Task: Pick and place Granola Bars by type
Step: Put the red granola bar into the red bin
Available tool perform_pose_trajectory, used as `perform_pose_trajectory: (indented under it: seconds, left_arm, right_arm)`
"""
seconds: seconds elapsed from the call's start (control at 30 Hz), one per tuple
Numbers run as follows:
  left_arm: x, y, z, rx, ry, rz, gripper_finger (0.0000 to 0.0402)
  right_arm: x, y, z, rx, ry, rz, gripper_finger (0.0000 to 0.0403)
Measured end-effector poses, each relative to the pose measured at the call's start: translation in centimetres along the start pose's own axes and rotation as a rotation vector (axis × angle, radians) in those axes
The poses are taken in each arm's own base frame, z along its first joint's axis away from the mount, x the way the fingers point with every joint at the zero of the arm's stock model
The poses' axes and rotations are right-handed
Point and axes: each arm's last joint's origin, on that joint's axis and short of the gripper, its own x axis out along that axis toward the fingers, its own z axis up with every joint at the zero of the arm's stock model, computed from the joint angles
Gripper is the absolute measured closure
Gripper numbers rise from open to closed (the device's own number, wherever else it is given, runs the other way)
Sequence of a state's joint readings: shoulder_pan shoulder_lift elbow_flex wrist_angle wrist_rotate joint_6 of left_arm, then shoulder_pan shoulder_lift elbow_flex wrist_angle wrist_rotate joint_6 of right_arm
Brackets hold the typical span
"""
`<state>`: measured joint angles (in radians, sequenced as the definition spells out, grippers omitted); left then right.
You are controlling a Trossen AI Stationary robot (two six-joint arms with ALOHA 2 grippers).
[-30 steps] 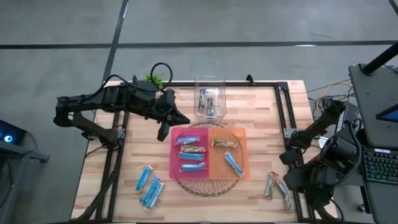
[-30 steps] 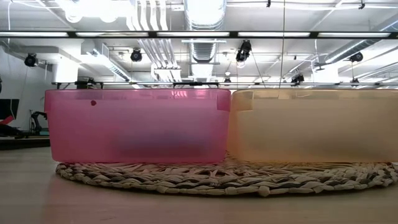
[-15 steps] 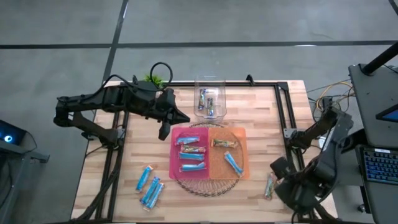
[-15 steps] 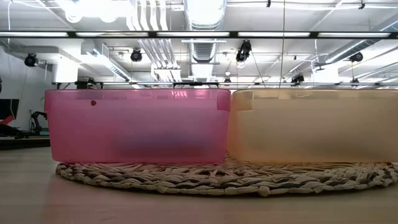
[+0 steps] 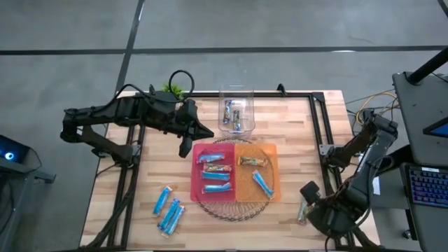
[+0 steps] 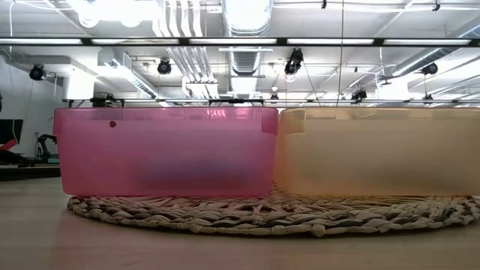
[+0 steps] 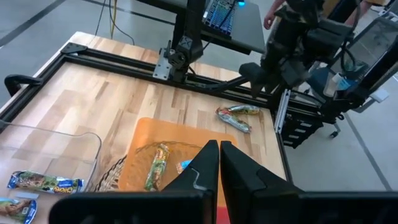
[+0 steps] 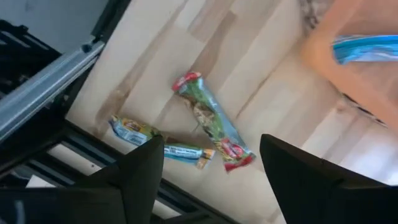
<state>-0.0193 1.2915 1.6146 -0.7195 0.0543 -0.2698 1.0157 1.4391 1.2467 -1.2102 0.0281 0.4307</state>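
Observation:
Two Granola Bars, one green-and-red and one light blue and yellow-brown, lie flat on the table's near right corner [image 5: 302, 208]. My right gripper [image 8: 211, 180] hangs open above them, one finger on either side, touching nothing. A pink bin [image 5: 198, 175] holds several bars, mostly blue. The orange bin [image 5: 271, 157] beside it holds a brown bar [image 5: 252, 162] and a blue one [image 5: 262, 183]. Both bins stand on a woven mat [image 6: 247, 214]. My left gripper [image 5: 186, 140] waits shut above the table, left of the pink bin.
A clear container [image 5: 236, 112] with a few bars stands at the far edge, a green plant [image 5: 175, 89] beside it. Three blue bars [image 5: 166, 206] lie near left. Black frame rails [image 5: 323, 129] run along the table's right side. A laptop stand [image 5: 420, 133] sits further right.
My right arm has come down and turned a little. Its gripper now hangs over the two bars in the near right corner and hides part of them from above. The bars have stayed where they were.

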Motion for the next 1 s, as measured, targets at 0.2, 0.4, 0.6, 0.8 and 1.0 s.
perform_pose_trajectory:
  seconds: [0.2, 0.4, 0.6, 0.8, 1.0]
  left_arm:
    - [0.0, 0.0, 0.0, 0.0, -0.001, 0.005, 0.0402]
    - [0.0, 0.0, 0.0, -0.002, -0.002, 0.005, 0.0401]
    - [0.0, 0.0, 0.0, 0.002, -0.002, 0.005, 0.0402]
    - [0.0, 0.0, 0.0, 0.001, -0.002, 0.005, 0.0402]
    - [0.0, 0.0, 0.0, 0.004, -0.004, 0.012, 0.0402]
  right_arm:
    - [2.0, -0.4, -2.0, -0.062, -0.011, 0.008, 0.0162]
    - [4.8, -1.2, -3.8, -0.146, -0.009, 0.006, 0.0165]
    - [7.5, -1.7, -4.9, -0.267, 0.02, -0.004, 0.0165]
    - [8.7, -1.9, -5.3, -0.337, 0.025, -0.008, 0.0165]
    - [9.0, -1.9, -4.9, -0.396, -0.033, -0.049, 0.0166]
